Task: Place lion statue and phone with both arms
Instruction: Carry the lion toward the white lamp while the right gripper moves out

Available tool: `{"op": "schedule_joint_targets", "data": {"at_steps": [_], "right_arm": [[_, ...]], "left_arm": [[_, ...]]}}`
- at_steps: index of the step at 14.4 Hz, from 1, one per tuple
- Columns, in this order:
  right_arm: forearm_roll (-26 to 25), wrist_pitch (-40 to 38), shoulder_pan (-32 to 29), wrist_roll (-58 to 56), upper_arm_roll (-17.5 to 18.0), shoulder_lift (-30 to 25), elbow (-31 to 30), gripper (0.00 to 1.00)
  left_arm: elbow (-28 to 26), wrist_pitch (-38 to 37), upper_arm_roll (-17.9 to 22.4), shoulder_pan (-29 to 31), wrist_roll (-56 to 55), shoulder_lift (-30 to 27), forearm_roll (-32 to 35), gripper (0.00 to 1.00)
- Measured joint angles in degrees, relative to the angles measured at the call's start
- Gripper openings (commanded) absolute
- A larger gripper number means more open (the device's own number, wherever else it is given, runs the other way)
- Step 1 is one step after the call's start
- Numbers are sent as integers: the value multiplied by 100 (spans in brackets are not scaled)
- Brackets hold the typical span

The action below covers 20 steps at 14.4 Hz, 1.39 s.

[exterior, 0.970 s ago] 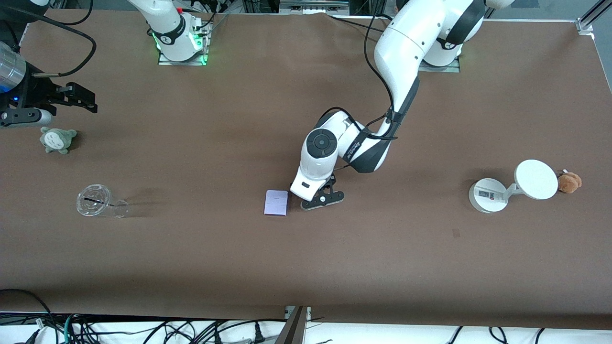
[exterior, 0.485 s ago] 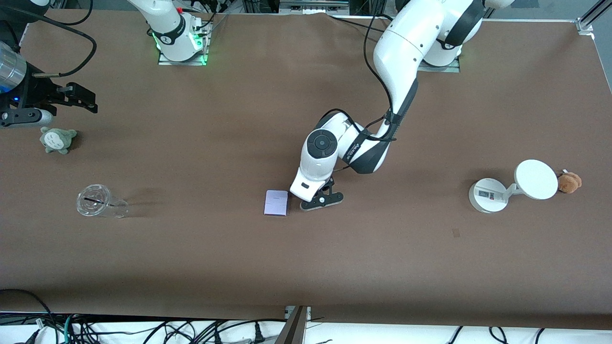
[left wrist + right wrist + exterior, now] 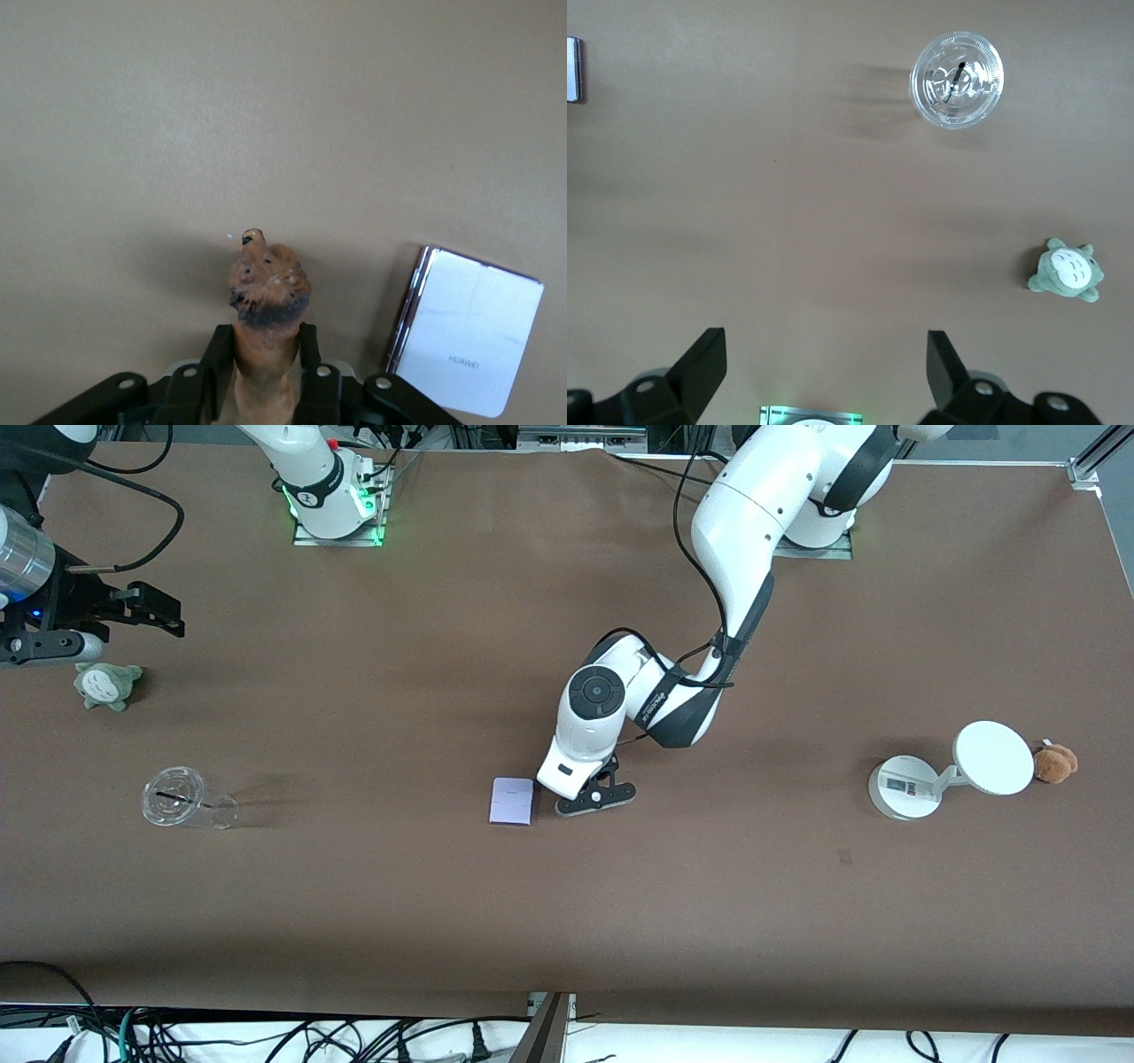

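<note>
My left gripper (image 3: 595, 797) is shut on the lion statue (image 3: 266, 292), a small orange-brown figurine with a dark band. It holds the statue low over the middle of the table. The left wrist view shows its fingers (image 3: 217, 359) pressed on both sides of the figurine. In the front view the gripper hides the statue. The phone (image 3: 512, 801), a flat lavender-white rectangle, lies on the table right beside it, toward the right arm's end, and shows in the left wrist view (image 3: 465, 332). My right gripper (image 3: 151, 607) is open and empty, up over the table's end near a green plush.
A green plush (image 3: 106, 684) and a clear lidded cup (image 3: 177, 799) sit at the right arm's end. A white stand with a disc (image 3: 952, 771) and a brown plush (image 3: 1056, 763) sit at the left arm's end.
The right gripper has shifted very slightly. The left gripper has just closed on the lion statue beside the phone, almost unmoved.
</note>
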Motion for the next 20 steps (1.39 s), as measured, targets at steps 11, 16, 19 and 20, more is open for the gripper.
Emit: {"op": "schedule_joint_targets", "data": {"at_steps": [11, 16, 19, 20], "right_arm": [[73, 78, 802, 1237, 35, 291, 375, 100], [432, 198, 1423, 2203, 58, 1166, 1133, 100], [481, 574, 1631, 2477, 58, 1650, 1424, 100], [485, 799, 1752, 2653, 58, 1819, 1456, 100]], "left_arm": [[-1504, -771, 82, 1879, 2928, -1620, 1, 0], [-2386, -635, -78, 2859, 3885, -2011, -33, 0], [-2712, -327, -105, 3061, 3999, -2015, -33, 0], [-2860, -155, -106, 3100, 4022, -2028, -32, 0]]}}
